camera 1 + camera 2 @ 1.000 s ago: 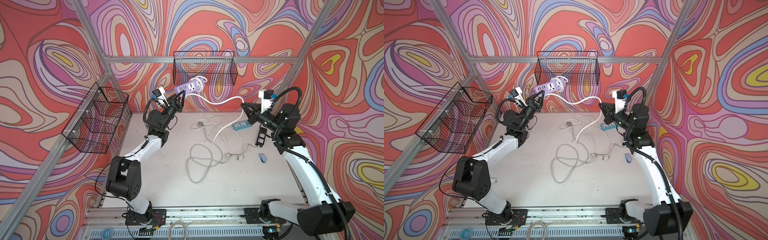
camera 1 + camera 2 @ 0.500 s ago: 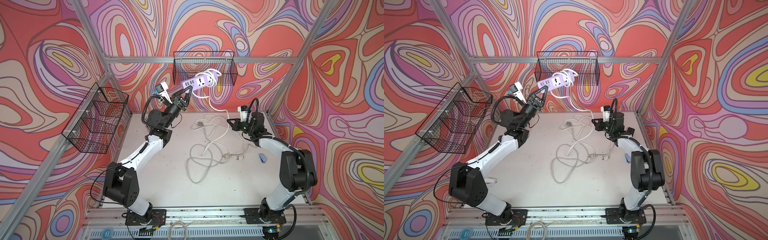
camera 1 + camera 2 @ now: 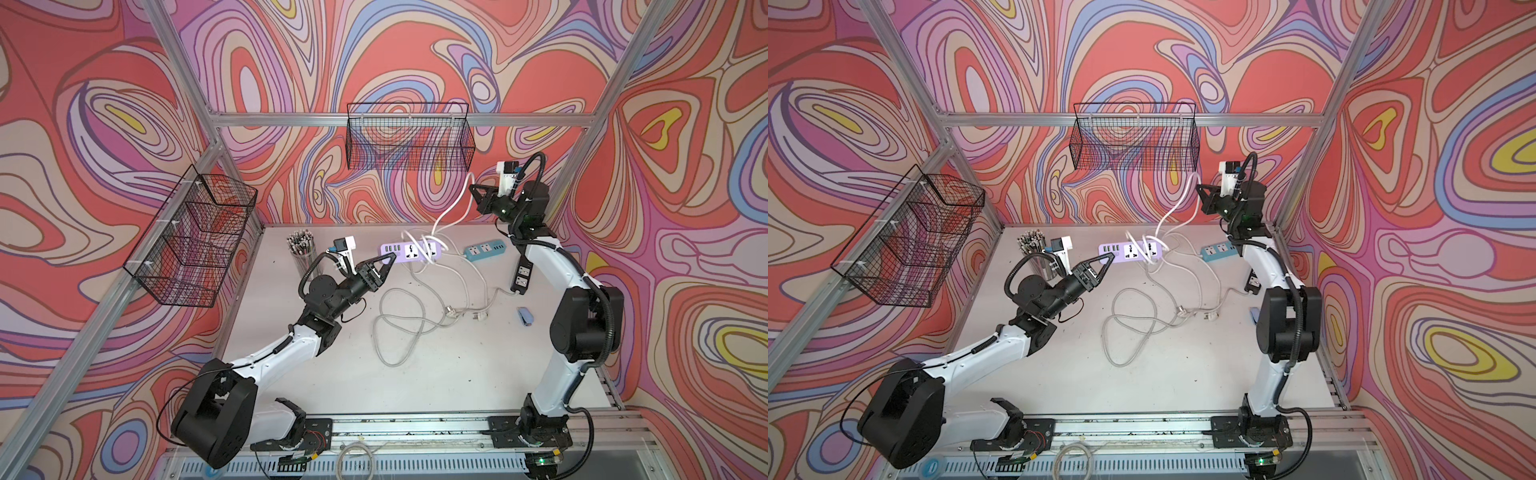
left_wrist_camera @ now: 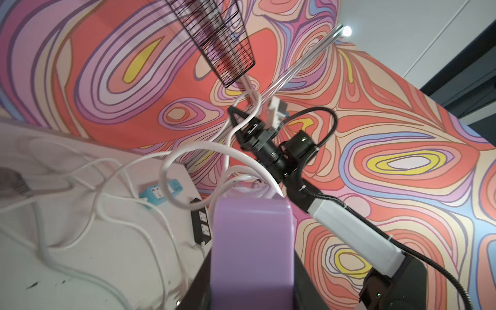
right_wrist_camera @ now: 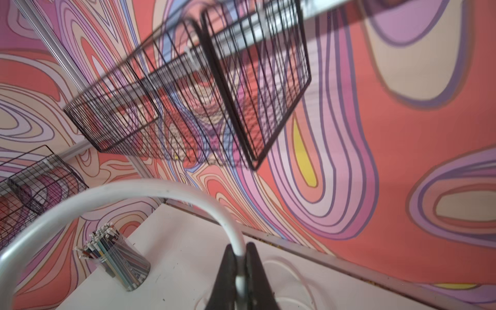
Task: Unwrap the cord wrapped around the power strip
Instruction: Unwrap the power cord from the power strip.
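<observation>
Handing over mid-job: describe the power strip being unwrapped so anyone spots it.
Below the black wire basket on the back wall, find the lilac plastic power strip. Unlike the blue strip and black strip nearby, thick white cord loops around it.

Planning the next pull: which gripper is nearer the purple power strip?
Left. The left gripper grips one end of the purple power strip; the right gripper is raised well clear, pinching the cord.

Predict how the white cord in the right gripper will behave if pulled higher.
Likely springy: the white cord arcs roundly out of the right gripper. Probably floppy overall: in a top view it droops to the purple power strip. Looks smooth, so it may slip through the jaws.
</observation>
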### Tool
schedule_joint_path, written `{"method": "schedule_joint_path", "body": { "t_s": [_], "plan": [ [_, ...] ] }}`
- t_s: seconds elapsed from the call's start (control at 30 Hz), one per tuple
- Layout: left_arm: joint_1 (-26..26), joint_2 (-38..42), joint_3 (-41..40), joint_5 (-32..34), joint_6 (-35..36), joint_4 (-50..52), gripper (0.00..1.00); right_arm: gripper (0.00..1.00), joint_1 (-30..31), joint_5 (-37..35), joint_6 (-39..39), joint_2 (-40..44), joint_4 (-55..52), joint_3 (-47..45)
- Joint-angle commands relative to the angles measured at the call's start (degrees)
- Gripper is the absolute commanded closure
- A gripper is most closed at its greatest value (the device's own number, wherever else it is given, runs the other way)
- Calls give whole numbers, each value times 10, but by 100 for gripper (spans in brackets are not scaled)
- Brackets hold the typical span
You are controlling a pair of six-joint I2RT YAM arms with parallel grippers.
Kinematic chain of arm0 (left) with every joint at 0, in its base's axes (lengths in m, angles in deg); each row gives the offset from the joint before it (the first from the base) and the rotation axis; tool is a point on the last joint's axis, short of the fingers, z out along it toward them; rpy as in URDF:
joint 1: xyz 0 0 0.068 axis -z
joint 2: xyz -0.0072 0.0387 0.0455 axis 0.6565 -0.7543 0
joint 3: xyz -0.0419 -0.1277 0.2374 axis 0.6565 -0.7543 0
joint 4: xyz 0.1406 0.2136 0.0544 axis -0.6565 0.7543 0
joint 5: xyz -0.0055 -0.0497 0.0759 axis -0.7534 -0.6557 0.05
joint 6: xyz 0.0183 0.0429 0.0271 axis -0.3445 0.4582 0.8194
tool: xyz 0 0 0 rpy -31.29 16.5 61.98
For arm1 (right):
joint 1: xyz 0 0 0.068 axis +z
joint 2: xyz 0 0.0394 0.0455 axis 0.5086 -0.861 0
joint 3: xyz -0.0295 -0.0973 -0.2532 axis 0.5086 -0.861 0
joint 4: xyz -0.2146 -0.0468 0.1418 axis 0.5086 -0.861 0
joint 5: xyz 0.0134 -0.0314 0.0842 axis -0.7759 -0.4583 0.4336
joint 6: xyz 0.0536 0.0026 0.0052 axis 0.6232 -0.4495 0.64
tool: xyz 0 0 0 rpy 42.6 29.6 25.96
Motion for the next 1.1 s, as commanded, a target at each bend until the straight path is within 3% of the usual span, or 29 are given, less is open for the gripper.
{"method": "schedule_joint_path", "body": {
  "t_s": [0.0, 0.23, 0.4, 0.73, 0.93, 1.07],
  "plan": [
    [-1, 7, -35, 13, -17, -49, 100, 100, -25, 6, -4, 42, -22, 49],
    [-9, 22, -71, 39, 53, -4, 100, 100, -88, 17, 15, 111, -32, 64],
    [-60, 22, -62, 42, 88, -2, 100, 100, -145, 30, 38, 157, -39, 30],
    [-156, 52, 93, 72, 193, 12, 100, 100, -152, 27, 33, 218, -48, -150],
    [-177, 22, 181, 53, 160, -54, 100, 100, -144, 56, 60, 208, -9, -266],
    [-177, -26, 236, 37, 100, -116, 100, 100, -97, 25, 37, 178, -2, -328]
  ]
}}
